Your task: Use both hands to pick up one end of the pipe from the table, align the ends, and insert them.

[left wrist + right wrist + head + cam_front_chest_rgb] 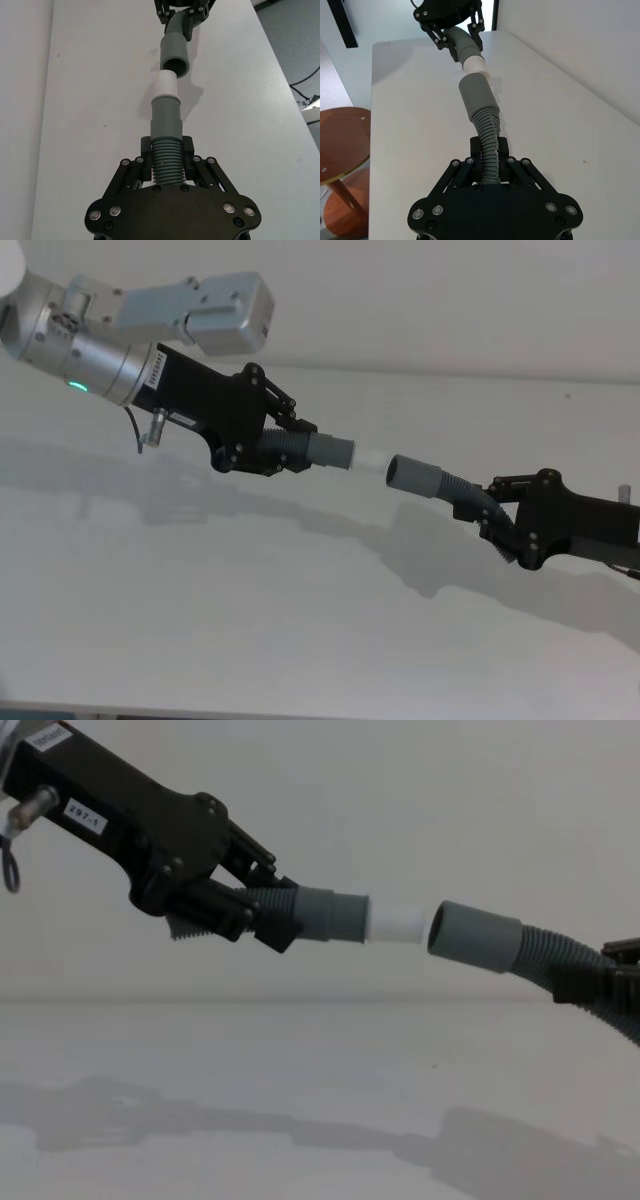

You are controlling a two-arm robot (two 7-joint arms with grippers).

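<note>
Both pipe pieces hang in the air above the white table. My left gripper is shut on the ribbed part of one piece. Its grey cuff and white spigot point right. My right gripper is shut on the other ribbed hose, and its open grey cuff faces the spigot. From the chest view, the spigot stops right at the mouth of that cuff, nearly in line. The cuff sits tilted slightly against the spigot's axis.
A round wooden stool stands beside the table's edge on one side. Cables lie on the floor past the same edge. Shadows of both arms fall across the tabletop under the pipes.
</note>
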